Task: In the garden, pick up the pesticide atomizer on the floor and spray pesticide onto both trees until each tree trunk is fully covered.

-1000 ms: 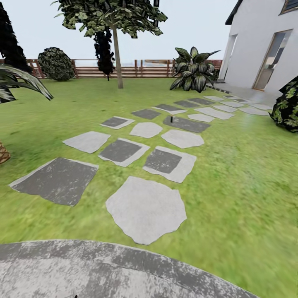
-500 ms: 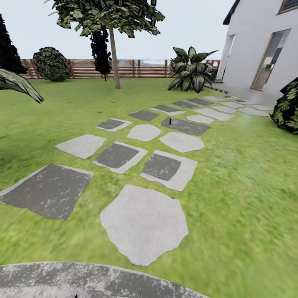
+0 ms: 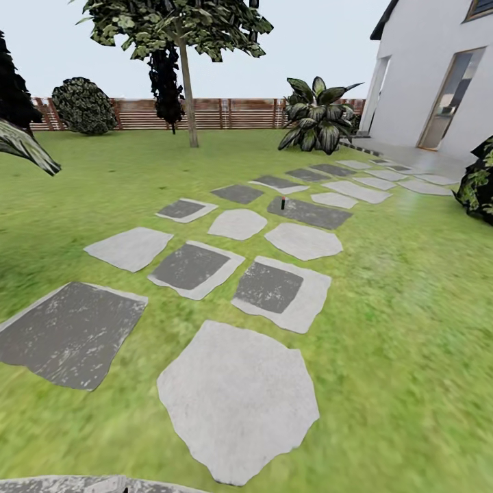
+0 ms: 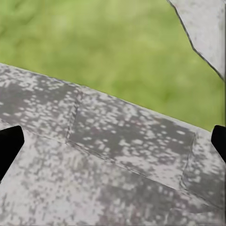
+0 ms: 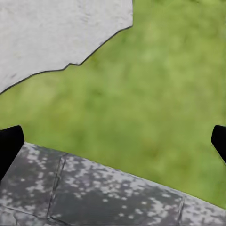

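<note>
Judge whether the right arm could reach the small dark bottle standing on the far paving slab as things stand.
Probably not. The small dark bottle stands far up the paving path, several slabs ahead, while the right gripper hangs open over grass and paving close to the robot.

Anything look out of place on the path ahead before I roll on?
One small dark upright object stands alone at the edge of a dark slab far up the path; too small to identify. Otherwise nothing stands out: slabs lie flat, the lawn shows no spill, and the fence looks intact.

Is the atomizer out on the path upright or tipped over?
Upright, it seems: the atomizer shows as a small vertical dark shape on a dark paving slab. Too far for detail.
</note>
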Motion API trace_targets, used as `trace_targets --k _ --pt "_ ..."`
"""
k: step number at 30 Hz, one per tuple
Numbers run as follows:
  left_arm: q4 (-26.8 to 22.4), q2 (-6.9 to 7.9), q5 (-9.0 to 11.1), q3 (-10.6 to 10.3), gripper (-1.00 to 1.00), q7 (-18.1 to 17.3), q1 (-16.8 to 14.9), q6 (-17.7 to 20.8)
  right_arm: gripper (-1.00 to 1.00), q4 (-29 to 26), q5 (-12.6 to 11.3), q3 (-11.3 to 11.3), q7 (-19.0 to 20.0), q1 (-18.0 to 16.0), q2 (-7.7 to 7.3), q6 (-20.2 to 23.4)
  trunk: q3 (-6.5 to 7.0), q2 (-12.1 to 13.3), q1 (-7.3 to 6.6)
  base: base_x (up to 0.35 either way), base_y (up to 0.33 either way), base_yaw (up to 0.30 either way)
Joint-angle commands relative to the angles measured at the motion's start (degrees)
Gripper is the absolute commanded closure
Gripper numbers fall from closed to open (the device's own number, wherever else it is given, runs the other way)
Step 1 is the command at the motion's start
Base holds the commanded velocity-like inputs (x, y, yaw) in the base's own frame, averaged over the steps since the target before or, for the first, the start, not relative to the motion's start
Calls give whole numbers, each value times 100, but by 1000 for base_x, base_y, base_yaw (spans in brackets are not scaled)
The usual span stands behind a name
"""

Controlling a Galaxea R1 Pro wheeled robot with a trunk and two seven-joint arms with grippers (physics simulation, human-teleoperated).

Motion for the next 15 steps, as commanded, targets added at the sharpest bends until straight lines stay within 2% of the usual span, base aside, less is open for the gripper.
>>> trace_targets --k 1,15 --pt "5 1 55 -22 -100 4 -3 -18 -100 2 25 -43 46 -3 5 -19 -5 -1 2 339 0 0" --pt "5 2 55 -22 -100 4 -3 -18 -100 1 25 -45 46 -3 5 -19 -5 -1 2 339 0 0"
